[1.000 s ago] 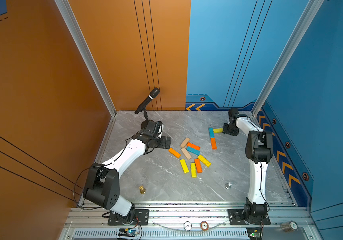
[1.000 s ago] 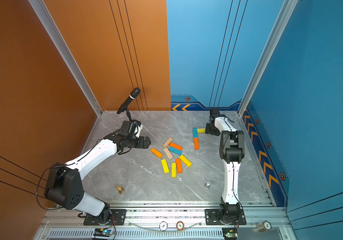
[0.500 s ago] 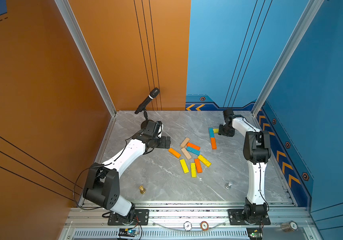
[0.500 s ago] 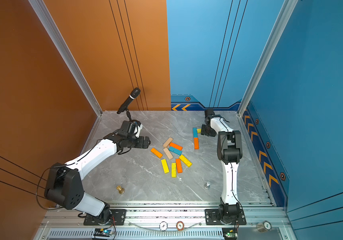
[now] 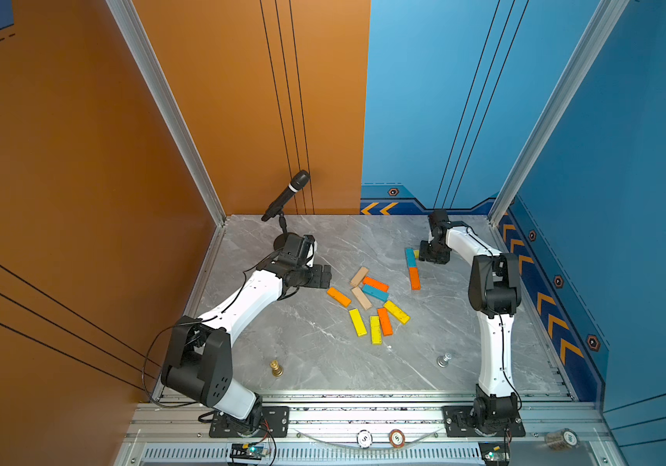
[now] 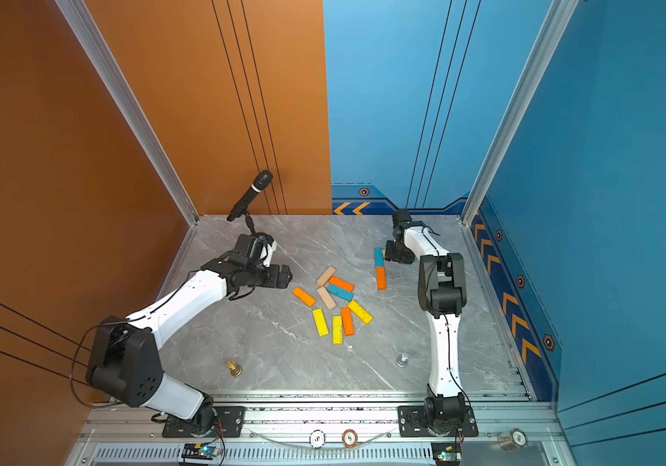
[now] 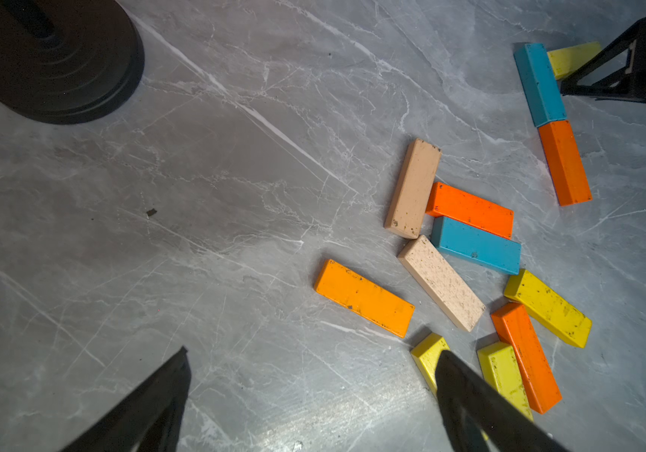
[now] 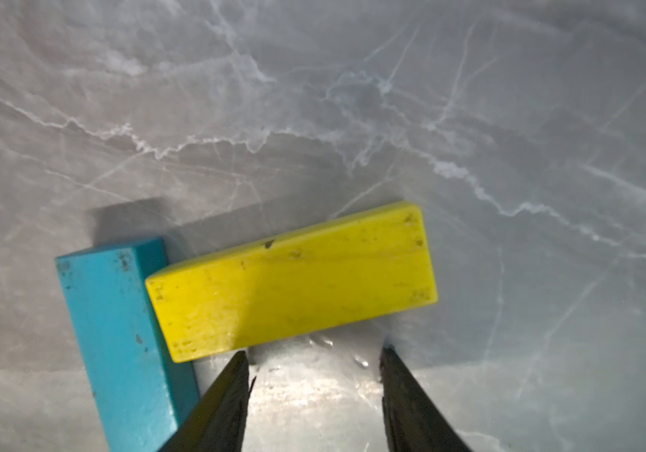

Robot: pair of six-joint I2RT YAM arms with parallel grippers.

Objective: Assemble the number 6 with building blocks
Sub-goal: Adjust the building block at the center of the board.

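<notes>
Three of the building blocks make up the figure so far, at the far right of the grey marbled worktop point(image 5: 303, 347). A blue flat wooden block point(image 5: 410, 257) and an orange flat wooden block point(image 5: 415, 278) are laid end to end in one straight stroke, and a yellow flat wooden block point(image 8: 290, 281) is set crosswise at the blue one's far end. Compared with a second ago, the right pincer point(image 8: 313, 356) is seen shifted toward the blue block. The yellow block, then plainly exposed in both top views, is now almost wholly covered there by the pincer. In the right wrist view the yellow block is found flat on the worktop, one short end against the blue block's side and slightly askew rather than square. The right pincer is released: its jaws are parted with nothing between them, and the tips are placed just at the yellow block's long edge. Whether they touch it cannot be told. It is judged that the top bar of the 6 is being nudged into place, not carried. The left pincer point(image 7: 311, 352) is held wide apart and empty, unmoved, beside the nine loose blocks point(image 5: 367, 302) scattered at mid-worktop. Most of the figure is thus judged yet to be built, and the yellow bar may need squaring.
</notes>
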